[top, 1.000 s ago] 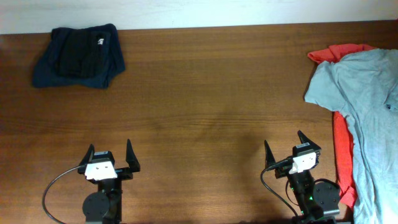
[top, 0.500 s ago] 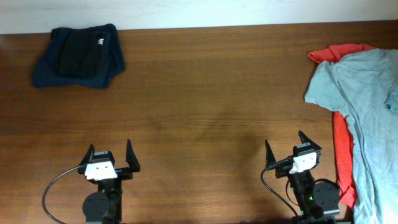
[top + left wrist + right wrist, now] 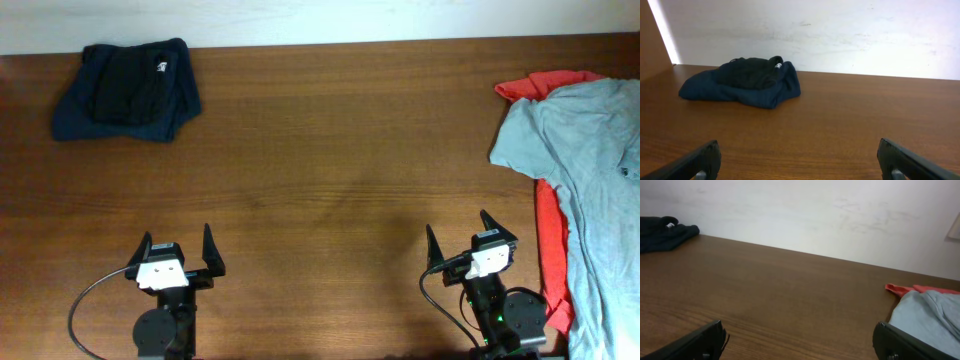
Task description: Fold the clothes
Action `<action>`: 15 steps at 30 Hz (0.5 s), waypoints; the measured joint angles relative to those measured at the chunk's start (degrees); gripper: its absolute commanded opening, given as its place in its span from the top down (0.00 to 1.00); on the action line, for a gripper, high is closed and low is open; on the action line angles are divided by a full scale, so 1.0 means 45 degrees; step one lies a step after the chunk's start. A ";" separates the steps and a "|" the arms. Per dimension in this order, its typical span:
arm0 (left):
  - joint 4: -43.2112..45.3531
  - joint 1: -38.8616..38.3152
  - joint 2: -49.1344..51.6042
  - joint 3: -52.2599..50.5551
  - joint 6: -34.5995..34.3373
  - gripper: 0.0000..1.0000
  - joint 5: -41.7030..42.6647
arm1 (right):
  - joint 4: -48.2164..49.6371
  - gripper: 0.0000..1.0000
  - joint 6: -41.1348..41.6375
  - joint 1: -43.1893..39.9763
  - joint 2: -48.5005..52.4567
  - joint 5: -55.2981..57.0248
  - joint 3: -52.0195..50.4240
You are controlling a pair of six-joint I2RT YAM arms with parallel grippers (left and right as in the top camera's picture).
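A pale blue-grey T-shirt [image 3: 590, 170] lies crumpled along the table's right edge, on top of a coral-red T-shirt [image 3: 548, 240] that shows at its top and left side. The right wrist view catches both: the blue-grey T-shirt [image 3: 927, 317] and the coral-red T-shirt [image 3: 920, 288] at the far right. My left gripper [image 3: 176, 250] stands open at the front left, nothing between its fingers [image 3: 697, 162]. My right gripper [image 3: 458, 238] stands open at the front right, a short way left of the clothes, with its fingers [image 3: 900, 342] spread and empty.
A folded dark navy and black garment pile [image 3: 128, 90] sits at the back left corner, seen ahead in the left wrist view as the dark pile [image 3: 742, 81]. A pale wall [image 3: 815, 35] runs behind the brown wooden table [image 3: 340, 170].
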 measured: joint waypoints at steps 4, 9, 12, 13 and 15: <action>0.0000 0.0000 0.0000 0.0000 0.0005 0.00 0.0005 | 0.0005 0.01 0.0005 0.0000 0.0000 0.0000 0.0000; 0.0000 0.0000 0.0000 0.0000 0.0005 0.00 0.0005 | -0.0005 0.01 0.1156 0.0000 0.0000 -0.0005 0.0005; 0.0000 0.0000 0.0000 0.0000 0.0000 0.00 0.0000 | -0.0374 0.01 0.1710 0.0000 0.0000 -0.0005 0.0204; 0.0000 0.0000 0.0000 0.0000 0.0000 0.00 0.0000 | -0.0602 0.01 0.1860 0.0000 0.0000 -0.0010 0.0379; 0.0000 0.0000 0.0000 0.0000 0.0000 0.00 0.0005 | -0.1073 0.01 0.2006 0.0000 0.0010 -0.0010 0.0879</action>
